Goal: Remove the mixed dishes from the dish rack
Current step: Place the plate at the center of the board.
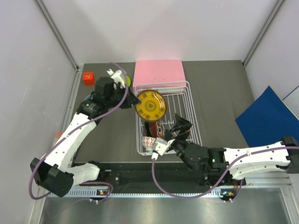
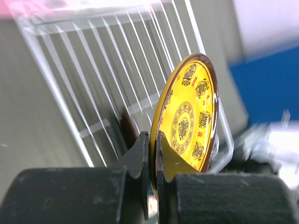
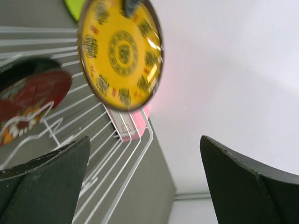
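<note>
The left gripper (image 1: pixel 134 103) is clamped on the rim of the yellow-amber patterned plate (image 1: pixel 150 105), and the left wrist view shows its two fingers (image 2: pixel 142 151) pinched close together with only the plate's edge (image 2: pixel 189 116) between them. The plate is held on edge over the rear left part of the dish rack (image 1: pixel 194 116), its patterned face tilted up toward the top camera. From the right wrist it appears above the white wires (image 3: pixel 126 154), apart from the other dishes.

The right gripper (image 1: pixel 181 123) hangs over the near right part of the rack with its jaws spread wide and nothing between them; the rack lies mostly to the left, by one finger, in its own view.

Inside the rack, the black-and-red plate (image 1: pixel 152 127) stands leaning among the prongs near the middle, and the small patterned bowl (image 1: pixel 148 141) sits at the near left corner. The lime green plate (image 1: pixel 127 80) lies on the table outside the rack, partly hidden behind the left wrist. A pink box (image 1: pixel 158 72) sits against the rack's far side, a small red cube (image 1: pixel 88 78) is at the far left, and a blue sheet (image 1: pixel 268 116) lies to the right
</note>
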